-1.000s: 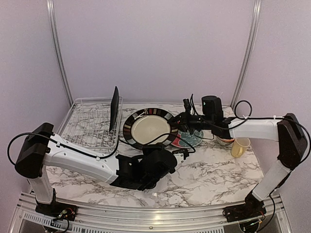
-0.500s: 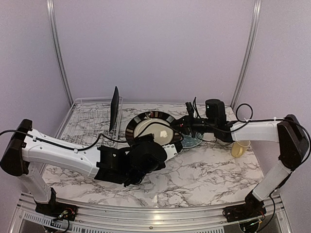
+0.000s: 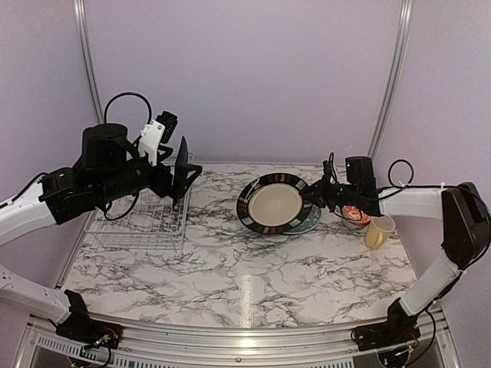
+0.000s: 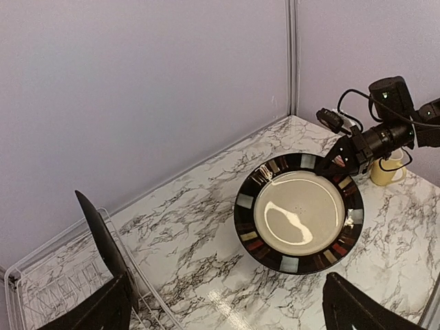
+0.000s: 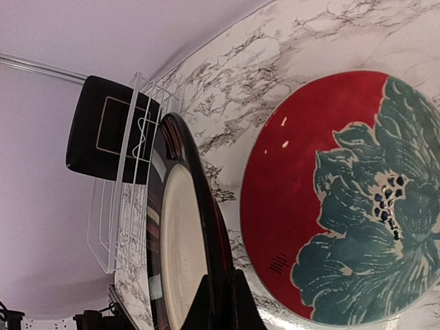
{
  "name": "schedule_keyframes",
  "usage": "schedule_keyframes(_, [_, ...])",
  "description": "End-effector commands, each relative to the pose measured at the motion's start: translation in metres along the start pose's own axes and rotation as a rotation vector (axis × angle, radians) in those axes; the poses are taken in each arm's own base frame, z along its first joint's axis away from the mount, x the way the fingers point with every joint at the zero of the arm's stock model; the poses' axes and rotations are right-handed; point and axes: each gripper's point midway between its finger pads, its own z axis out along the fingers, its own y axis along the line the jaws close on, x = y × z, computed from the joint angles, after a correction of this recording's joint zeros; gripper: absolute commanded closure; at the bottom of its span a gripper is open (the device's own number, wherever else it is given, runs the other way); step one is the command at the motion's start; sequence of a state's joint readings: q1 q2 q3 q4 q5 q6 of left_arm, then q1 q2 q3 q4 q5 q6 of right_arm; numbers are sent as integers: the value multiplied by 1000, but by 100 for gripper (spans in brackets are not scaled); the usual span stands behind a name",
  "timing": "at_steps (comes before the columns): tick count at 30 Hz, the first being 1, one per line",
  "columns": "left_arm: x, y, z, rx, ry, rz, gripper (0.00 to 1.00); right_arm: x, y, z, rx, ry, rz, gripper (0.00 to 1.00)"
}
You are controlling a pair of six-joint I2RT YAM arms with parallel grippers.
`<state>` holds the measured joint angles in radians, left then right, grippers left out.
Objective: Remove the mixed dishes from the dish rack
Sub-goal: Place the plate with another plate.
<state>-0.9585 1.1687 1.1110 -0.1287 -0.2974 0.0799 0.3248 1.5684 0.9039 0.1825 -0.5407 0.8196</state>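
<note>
Swung back to the dish rack (image 3: 134,218), my left claw (image 3: 175,176) gapes wide by its upright black plate (image 4: 103,240), while my right claw (image 3: 314,196) pinches the rim of the stiff, probably slick, breakable striped-rim plate (image 3: 275,203), tilted over the red plate (image 5: 309,172).

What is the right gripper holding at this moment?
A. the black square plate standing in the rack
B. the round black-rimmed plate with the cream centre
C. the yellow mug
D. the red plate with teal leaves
B. The right wrist view shows the right gripper clamped on the rim of the round black-rimmed plate, which is held tilted, while the red plate lies flat and is not in the gripper.
</note>
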Motion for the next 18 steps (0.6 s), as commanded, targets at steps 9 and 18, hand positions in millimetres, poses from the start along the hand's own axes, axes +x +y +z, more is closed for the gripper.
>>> schedule_keyframes(9, [-32,161,-14,-97,-74,-526,1,-56,-21,-20,14,-55,-65,100])
schedule_keyframes(18, [20,209,-20,-253,-80,-556,1,-64,-52,-10,54,-3,-52,100])
